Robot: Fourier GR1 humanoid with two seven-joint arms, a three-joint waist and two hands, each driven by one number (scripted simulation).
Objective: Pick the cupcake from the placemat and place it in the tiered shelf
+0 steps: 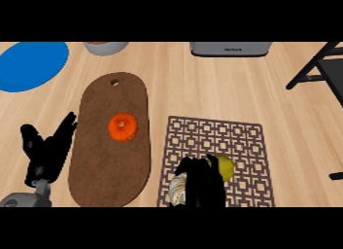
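Your right hand is curled over the cupcake on the placemat; only part of the cream top shows, just left of the fingers, touching them. The shelf lies forward and well to the right, across open counter. Your left hand rests open, far left, beside the board.

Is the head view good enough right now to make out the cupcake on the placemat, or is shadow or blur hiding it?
Head view: lighting is even and without glare; the right hand covers most of the cupcake, leaving a cream part exposed on the placemat; edges look soft throughout; the tiered shelf is cut off at the right border.
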